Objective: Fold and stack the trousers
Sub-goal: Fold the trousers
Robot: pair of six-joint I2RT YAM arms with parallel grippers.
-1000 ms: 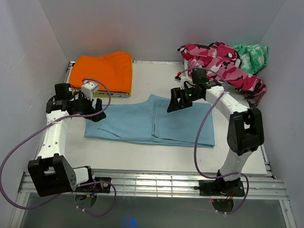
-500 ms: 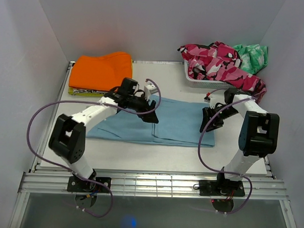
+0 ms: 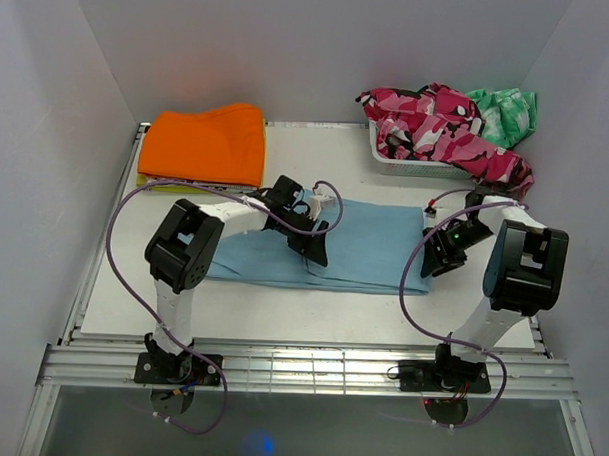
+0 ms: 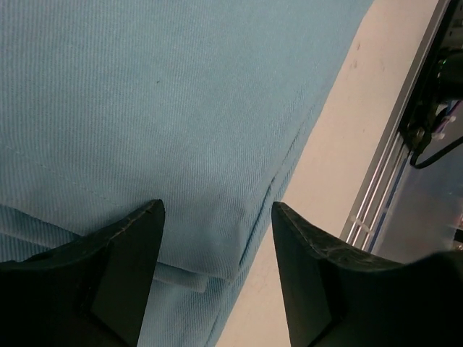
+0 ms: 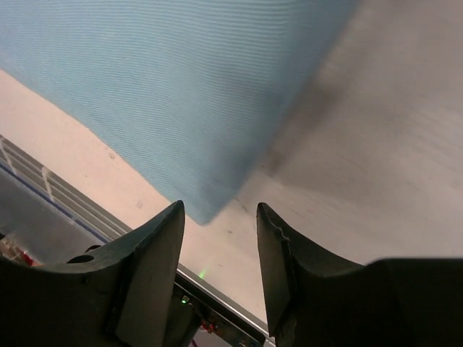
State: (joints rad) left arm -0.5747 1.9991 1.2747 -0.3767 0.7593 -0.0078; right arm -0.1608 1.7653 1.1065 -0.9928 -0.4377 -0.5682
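— Where are the blue trousers (image 3: 374,240) found?
— They are laid flat in the middle of the white table (image 3: 282,312), spread out from left to right

— Where is the left gripper (image 3: 316,246) placed?
— It is held low over the near edge of the trousers, around the middle. Its fingers (image 4: 130,253) are spread apart, and a folded edge of the cloth is seen between them. Nothing is pinched

— And the right gripper (image 3: 435,261)?
— It is set at the near right corner of the trousers. Its fingers (image 5: 152,260) are spread apart too, and the tip of that corner is seen between them. Whether the cloth is touched cannot be told

— What else is seen on the table?
— An orange folded cloth (image 3: 202,144) is laid at the far left. At the far right, pink patterned clothes (image 3: 443,123) are heaped over a white basket (image 3: 407,164), and a green cloth (image 3: 504,105) is tucked behind them
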